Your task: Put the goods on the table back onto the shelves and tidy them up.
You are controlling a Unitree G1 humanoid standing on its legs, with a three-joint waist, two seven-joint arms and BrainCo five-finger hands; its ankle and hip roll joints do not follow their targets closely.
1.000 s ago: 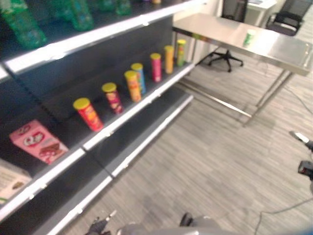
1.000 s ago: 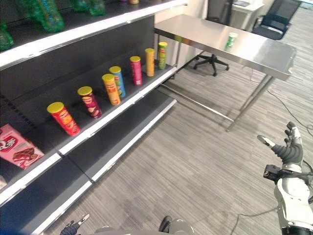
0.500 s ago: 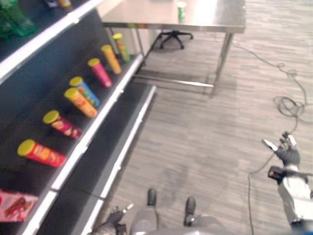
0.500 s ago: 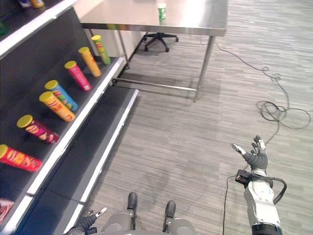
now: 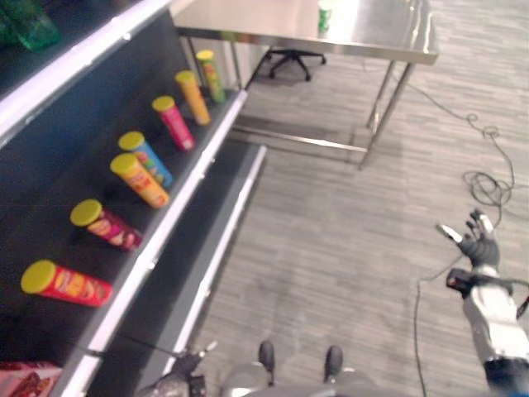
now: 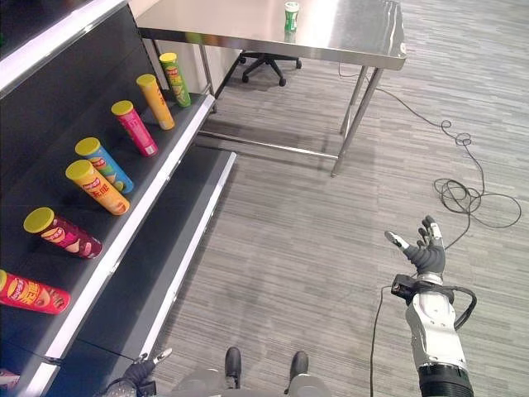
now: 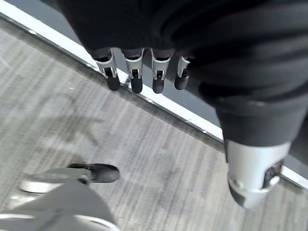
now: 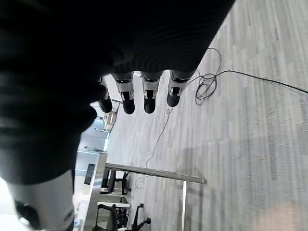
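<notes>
A green can [image 6: 291, 16] stands on the steel table [image 6: 347, 37] at the far end of the room. Several tube cans stand in a row on the dark shelf [image 6: 157, 169] at the left: green [image 6: 174, 78], orange [image 6: 155, 101], pink [image 6: 134, 127], blue [image 6: 102, 163], yellow [image 6: 97, 186], maroon [image 6: 63, 233] and red [image 6: 31, 293]. My right hand [image 6: 426, 255] hangs open over the floor at the lower right, holding nothing. My left hand [image 6: 132, 379] shows at the bottom edge by the lower shelf, fingers straight and empty in the left wrist view [image 7: 134, 72].
An office chair [image 6: 263, 62] stands behind the table. A loose cable [image 6: 467, 194] coils on the floor at the right. A pink box [image 5: 29, 379] sits at the shelf's near end. Green bottles [image 5: 25, 25] stand on the upper shelf. Bare grey floor lies between shelf and table.
The camera has shifted, so the table and the can sit a little further right in view. My right hand is lowered and remains open.
</notes>
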